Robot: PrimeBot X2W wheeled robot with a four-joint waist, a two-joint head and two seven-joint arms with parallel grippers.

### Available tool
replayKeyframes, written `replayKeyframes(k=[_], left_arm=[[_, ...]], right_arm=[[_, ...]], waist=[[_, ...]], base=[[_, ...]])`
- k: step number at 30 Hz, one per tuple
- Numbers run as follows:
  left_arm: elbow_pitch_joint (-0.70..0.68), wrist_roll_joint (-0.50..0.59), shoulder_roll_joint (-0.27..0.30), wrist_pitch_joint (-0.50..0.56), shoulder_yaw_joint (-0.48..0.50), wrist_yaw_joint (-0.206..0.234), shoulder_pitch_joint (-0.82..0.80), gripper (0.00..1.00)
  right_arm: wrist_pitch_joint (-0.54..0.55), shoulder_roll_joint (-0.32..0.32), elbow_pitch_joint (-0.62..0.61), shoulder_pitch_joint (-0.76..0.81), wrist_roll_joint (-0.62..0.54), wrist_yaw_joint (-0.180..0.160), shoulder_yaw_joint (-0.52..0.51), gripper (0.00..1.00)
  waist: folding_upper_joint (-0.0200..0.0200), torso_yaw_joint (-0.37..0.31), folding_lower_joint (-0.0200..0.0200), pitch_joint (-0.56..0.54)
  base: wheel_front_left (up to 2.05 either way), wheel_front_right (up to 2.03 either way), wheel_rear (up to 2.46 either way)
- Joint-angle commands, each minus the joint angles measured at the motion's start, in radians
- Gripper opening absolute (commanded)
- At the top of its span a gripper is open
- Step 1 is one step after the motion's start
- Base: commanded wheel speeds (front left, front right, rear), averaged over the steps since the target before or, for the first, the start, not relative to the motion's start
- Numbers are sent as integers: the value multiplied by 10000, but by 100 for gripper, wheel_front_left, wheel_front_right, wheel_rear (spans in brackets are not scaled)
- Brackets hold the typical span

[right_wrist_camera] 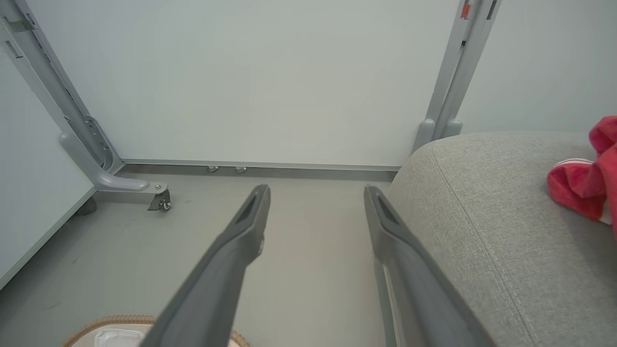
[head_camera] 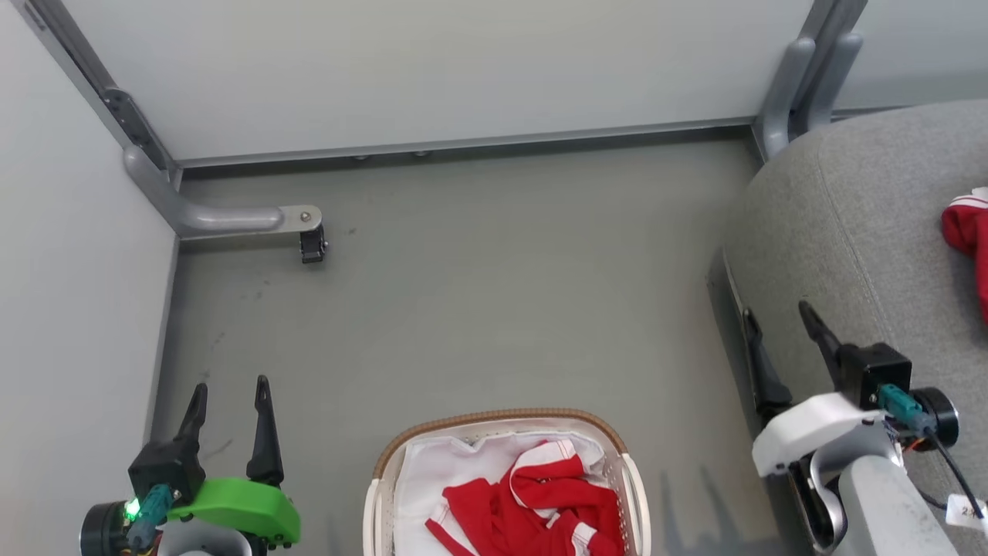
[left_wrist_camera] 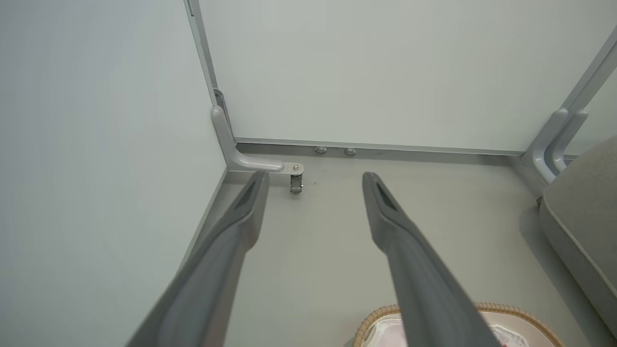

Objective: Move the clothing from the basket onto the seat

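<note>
The clothing [head_camera: 532, 502] left to move is a crumpled heap of bright red fabric with white trim. It lies in the basket [head_camera: 494, 421], on top of the white liner [head_camera: 428, 467], and the basket stands on the floor [head_camera: 502, 293] at the bottom of the head view. Another red garment [head_camera: 965, 232] already lies on the grey seat [head_camera: 849, 232] to the right, well apart from the basket. The left jaws are spread wide and hold nothing; they hover over bare floor just left of the basket. The right jaws are equally wide and empty, and sit at the near edge of the seat with one finger over the cushion. The fabric looks light, limp and easy to bunch, so it should sag and trail when lifted, and loose ends could catch on the woven rim. It is best gripped at the raised fold near the middle of the heap, where several layers stack up, going deep enough to gather red cloth but not the liner beneath. Because the liner is also soft and lies directly under the pile, pinching it by mistake could drag the light basket along.
</note>
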Motion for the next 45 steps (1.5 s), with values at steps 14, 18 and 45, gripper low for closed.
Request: replayKeyframes(k=[14, 18, 45], left_arm=[[-168, -524, -57, 6, -430, -174, 1203, 100], [-34, -545, -58, 6, -612, -181, 1068, 100], [3597, -2023, -38, 6, -5516, -251, -3601, 100]], right_arm=[[-19, 68, 424, 1292, 235, -10, 235, 100], [-19, 73, 404, 1148, 230, -10, 242, 100], [-19, 140, -1057, -1878, 228, -10, 711, 100]], waist=[[0, 172, 1, -1047], [0, 157, 1, -889], [0, -1297, 1, 4300]], base=[[0, 0, 0], [0, 0, 0], [0, 0, 0]])
